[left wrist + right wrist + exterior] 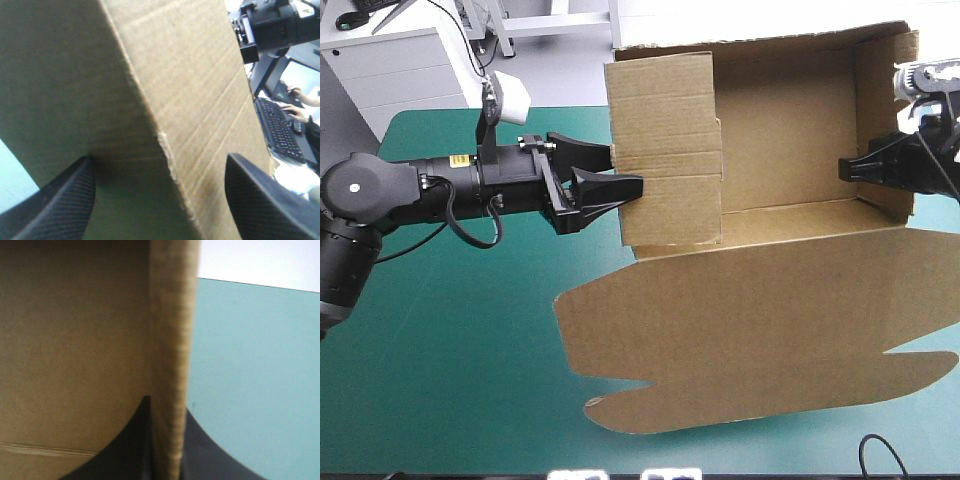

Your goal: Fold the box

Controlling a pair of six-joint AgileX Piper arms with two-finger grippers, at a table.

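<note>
Pinching the box [165, 365], seemingly: right jaws.

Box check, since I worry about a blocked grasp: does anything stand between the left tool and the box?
Nothing visible does. The open left tool straddles the edge of the box at its nearer raised wall, and the right tool is shut on the opposite wall.

L arm [450, 185]: black, round tube sections, matte.
Joint cap [355, 187]: black disc w/ pale centre dot, at arm's far end from L gripper [622, 178].
Label [461, 160]: small yellow sticker on tube, behind L gripper.
Flange bolts [532, 142]: silvery, just behind L gripper.
L fingers [65, 200]: black curved fins, fine woven texture.
R gripper [844, 168]: black, same fin shape as L gripper.
</note>
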